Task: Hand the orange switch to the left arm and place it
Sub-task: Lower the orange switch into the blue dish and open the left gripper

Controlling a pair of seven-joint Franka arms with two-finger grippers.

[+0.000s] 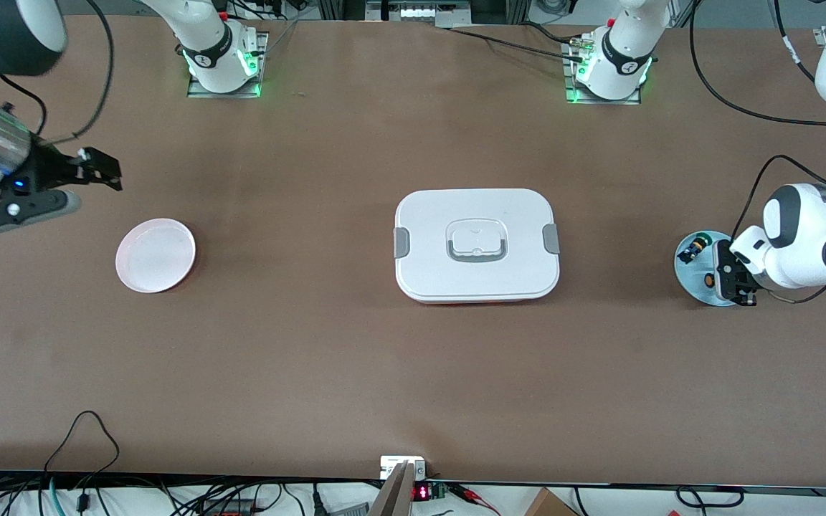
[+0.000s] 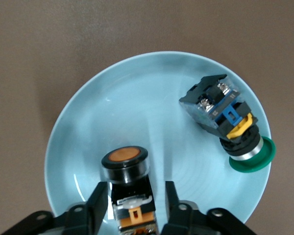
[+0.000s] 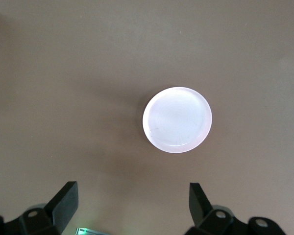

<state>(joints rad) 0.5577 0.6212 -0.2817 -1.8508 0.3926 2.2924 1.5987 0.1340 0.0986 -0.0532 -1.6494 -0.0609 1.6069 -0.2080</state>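
Observation:
The orange switch (image 2: 125, 161), a black body with a round orange cap, lies on a light blue plate (image 2: 127, 98) at the left arm's end of the table, and shows small in the front view (image 1: 708, 279). My left gripper (image 2: 135, 193) is low over the plate (image 1: 689, 283). It is open, with one finger on each side of the switch's body and a small gap at both. My right gripper (image 1: 101, 172) is open and empty, up in the air near the pink plate (image 1: 155, 255). The white box (image 1: 476, 244) sits mid-table between the two plates.
A green-capped switch (image 2: 225, 117) with a blue and yellow body lies on the same blue plate (image 1: 696, 247). The pink plate is empty in the right wrist view (image 3: 177, 119). Cables trail near the left arm and along the table's front edge.

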